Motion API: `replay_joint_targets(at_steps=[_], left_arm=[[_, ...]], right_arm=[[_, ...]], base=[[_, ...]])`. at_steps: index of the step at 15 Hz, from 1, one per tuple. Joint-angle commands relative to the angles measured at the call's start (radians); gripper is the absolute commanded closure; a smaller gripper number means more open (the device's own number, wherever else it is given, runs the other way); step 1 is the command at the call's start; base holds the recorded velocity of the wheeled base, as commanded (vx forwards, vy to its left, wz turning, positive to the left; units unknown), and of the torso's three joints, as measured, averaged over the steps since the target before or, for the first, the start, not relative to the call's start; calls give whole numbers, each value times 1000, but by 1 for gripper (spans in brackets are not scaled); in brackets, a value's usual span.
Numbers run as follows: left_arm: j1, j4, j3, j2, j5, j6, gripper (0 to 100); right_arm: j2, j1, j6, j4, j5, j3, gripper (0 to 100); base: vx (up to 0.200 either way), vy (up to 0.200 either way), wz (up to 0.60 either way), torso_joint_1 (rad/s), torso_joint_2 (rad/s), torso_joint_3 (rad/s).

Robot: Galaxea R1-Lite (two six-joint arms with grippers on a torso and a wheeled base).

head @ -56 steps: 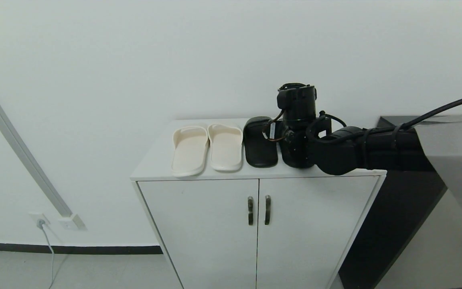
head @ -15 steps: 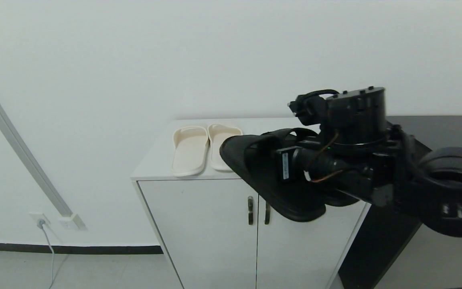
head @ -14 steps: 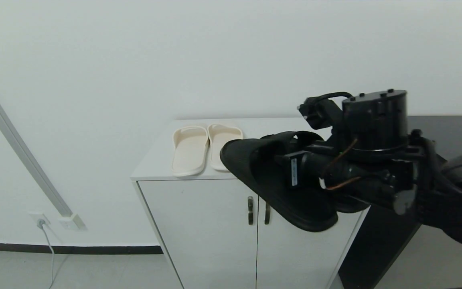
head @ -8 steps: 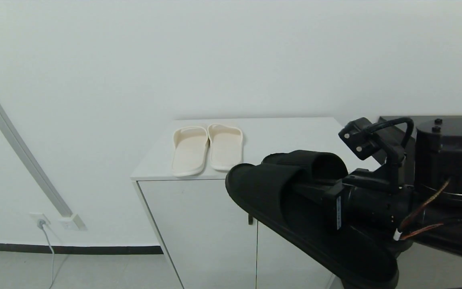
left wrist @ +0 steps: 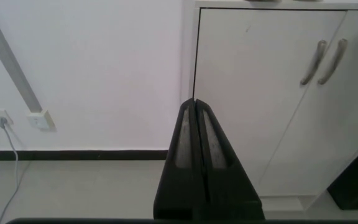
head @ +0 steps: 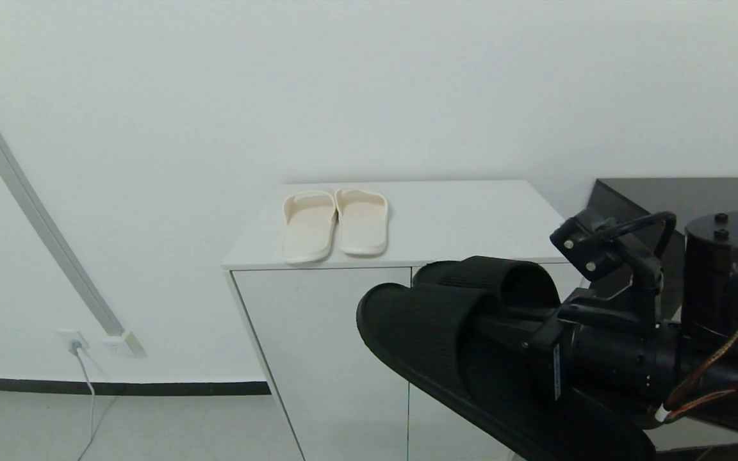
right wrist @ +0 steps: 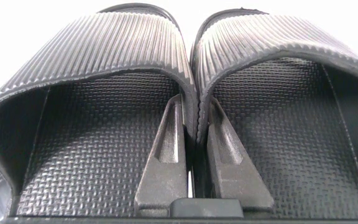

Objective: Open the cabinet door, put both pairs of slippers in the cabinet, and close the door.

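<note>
Your right tool point(right wrist: 194, 104) pinches both black slippers point(head: 426, 326); your left tool point(left wrist: 196, 107) is closed, empty; hook a door handle point(left wrist: 312, 62) with it.

Head and left wrist views share the cabinet point(head: 318, 333); right wrist hugs black slippers point(right wrist: 104, 62).
</note>
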Motion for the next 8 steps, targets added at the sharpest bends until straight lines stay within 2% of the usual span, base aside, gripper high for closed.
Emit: replay_joint_targets(at_steps=[1, 8], left_arm=[[-1, 0, 0, 1, 0, -1, 100], [1, 0, 0, 1, 0, -1, 100]], right_arm=[[3, 0, -2, -31, 12, 26, 100], [12, -1, -25, -66, 19, 64, 100]], base=[[0, 0, 0, 0, 0, 0], [0, 0, 0, 0, 0, 0]])
